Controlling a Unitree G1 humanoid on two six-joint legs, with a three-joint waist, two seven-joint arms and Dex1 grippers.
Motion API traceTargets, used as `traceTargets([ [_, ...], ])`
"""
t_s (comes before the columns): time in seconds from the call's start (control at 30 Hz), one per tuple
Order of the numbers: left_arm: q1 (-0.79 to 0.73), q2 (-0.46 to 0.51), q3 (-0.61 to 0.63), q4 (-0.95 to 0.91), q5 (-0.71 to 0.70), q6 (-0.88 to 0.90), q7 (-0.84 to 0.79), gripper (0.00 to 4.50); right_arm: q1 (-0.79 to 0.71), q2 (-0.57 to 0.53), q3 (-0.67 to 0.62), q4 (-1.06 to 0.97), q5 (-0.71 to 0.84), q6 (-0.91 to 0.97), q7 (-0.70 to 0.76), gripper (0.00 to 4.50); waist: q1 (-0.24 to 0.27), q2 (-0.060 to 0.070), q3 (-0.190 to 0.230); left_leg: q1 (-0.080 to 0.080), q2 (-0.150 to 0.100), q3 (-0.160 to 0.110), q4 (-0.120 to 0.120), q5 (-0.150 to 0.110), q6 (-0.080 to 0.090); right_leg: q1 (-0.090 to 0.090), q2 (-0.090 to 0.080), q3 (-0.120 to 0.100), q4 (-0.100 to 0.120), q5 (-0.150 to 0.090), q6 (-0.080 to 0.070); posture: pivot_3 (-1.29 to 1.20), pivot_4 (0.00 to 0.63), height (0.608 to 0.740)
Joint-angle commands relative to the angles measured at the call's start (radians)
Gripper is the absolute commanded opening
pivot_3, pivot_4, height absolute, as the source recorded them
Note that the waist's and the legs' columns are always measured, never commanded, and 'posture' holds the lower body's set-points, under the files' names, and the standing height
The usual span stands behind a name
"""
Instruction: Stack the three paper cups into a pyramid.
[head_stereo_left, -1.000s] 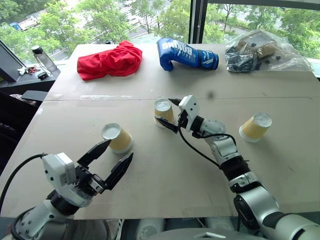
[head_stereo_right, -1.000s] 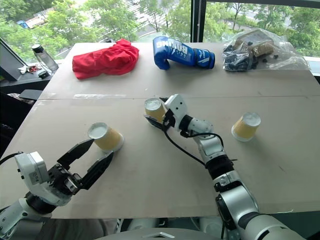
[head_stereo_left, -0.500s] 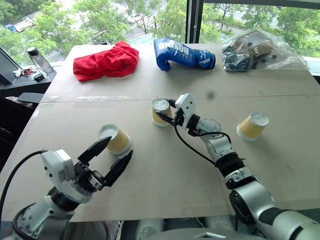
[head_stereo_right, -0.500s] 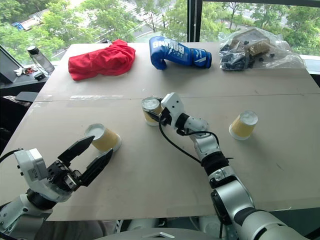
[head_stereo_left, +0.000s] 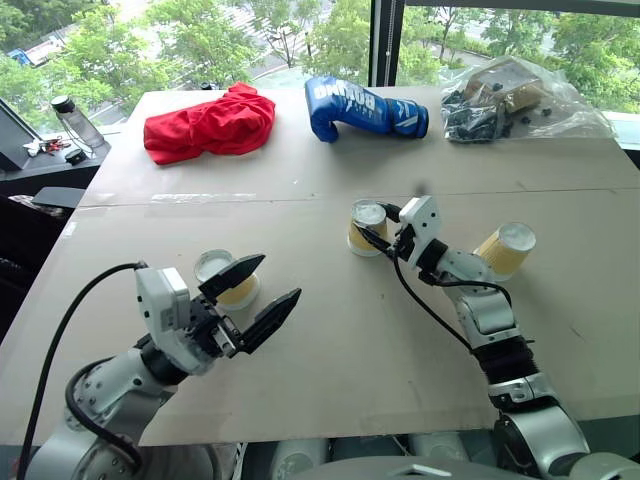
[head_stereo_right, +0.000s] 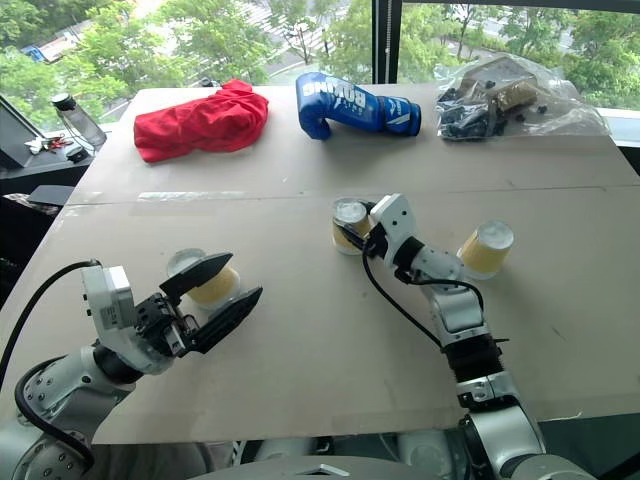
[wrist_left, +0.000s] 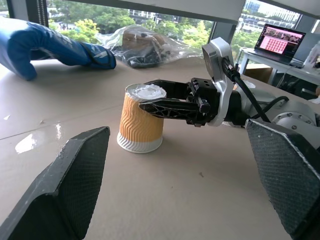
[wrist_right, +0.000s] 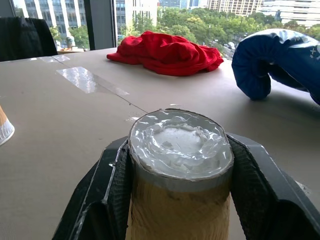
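Three yellow-tan paper cups stand on the table with their white bases up. The middle cup sits upside down between the black fingers of my right gripper, which is shut on it. In the right wrist view both pads press that cup's sides. The right cup stands just beyond that arm's wrist. My left gripper hangs open near the table's front left. Its upper finger partly covers the left cup.
Along the far edge lie a red cloth, a blue boxing glove and a clear plastic bag of dark items. A bottle stands off the table's left side. A taped seam crosses the table.
My right gripper closed on the middle cup and carried it to the right, closer to the right cup. My left gripper moved forward, up to the left cup, still open.
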Motion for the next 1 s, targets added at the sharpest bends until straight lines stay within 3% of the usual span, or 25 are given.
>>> traceTargets([
  [0.03,-0.005,0.021,-0.011,0.0,-0.001,0.008,-0.028,4.5,0.014,-0.005,-0.022,-0.069,0.02,0.009,-0.022,3.83,0.0,0.0,0.0,0.0,0.0,0.0,0.0,0.0,0.0,0.0,0.0,0.0,0.0,0.0,0.0,0.0,0.15,0.74],
  [0.07,-0.013,0.028,-0.012,0.007,-0.003,0.013,-0.034,4.5,0.024,-0.007,-0.032,-0.101,0.038,0.008,-0.02,4.4,0.001,0.0,0.0,0.0,0.0,0.0,0.0,0.0,0.0,0.0,0.0,0.0,0.0,0.0,0.0,0.0,0.15,0.74],
  [0.1,-0.019,0.033,-0.012,0.012,-0.004,0.016,-0.039,4.5,0.032,-0.009,-0.039,-0.126,0.051,0.01,-0.018,4.46,0.001,0.0,0.0,0.0,0.0,0.0,0.0,0.0,0.0,0.0,0.0,0.0,0.0,0.0,0.0,0.0,0.15,0.74],
  [0.3,-0.107,0.072,-0.039,0.034,-0.024,0.06,-0.063,4.5,0.125,-0.073,-0.104,-0.347,0.107,0.031,-0.02,4.46,0.008,0.0,0.0,-0.001,0.0,0.0,0.0,0.0,0.0,0.0,0.0,0.0,0.0,0.0,0.0,0.0,0.15,0.74],
  [0.4,-0.175,0.092,-0.07,0.035,-0.039,0.098,-0.064,4.5,0.173,-0.12,-0.168,-0.439,0.048,0.025,-0.096,4.46,0.016,0.0,0.001,-0.001,0.0,0.0,0.0,0.0,0.0,0.0,0.0,0.0,0.0,0.0,0.0,0.0,0.15,0.74],
  [0.6,-0.345,0.143,-0.141,0.037,-0.086,0.2,-0.076,4.5,0.363,-0.217,-0.376,-0.627,0.049,0.131,-0.194,4.46,0.028,0.0,0.0,-0.001,0.0,0.0,0.0,0.0,0.0,0.0,0.001,0.0,0.0,0.0,0.0,0.0,0.15,0.74],
  [0.73,-0.406,0.168,-0.174,0.046,-0.09,0.238,-0.107,4.5,0.466,-0.205,-0.45,-0.665,0.065,0.194,-0.251,4.46,0.022,0.0,0.0,-0.001,0.0,0.001,0.0,0.0,0.0,0.0,0.001,0.001,0.0,0.0,0.0,0.0,0.15,0.74],
  [1.0,-0.444,0.168,-0.195,0.059,-0.057,0.241,-0.124,4.5,0.567,-0.102,-0.445,-0.616,0.137,0.214,-0.286,4.46,0.024,0.0,0.0,0.0,0.001,0.001,0.0,0.0,0.0,0.0,0.002,0.002,0.0,0.0,0.0,0.0,0.15,0.74],
])
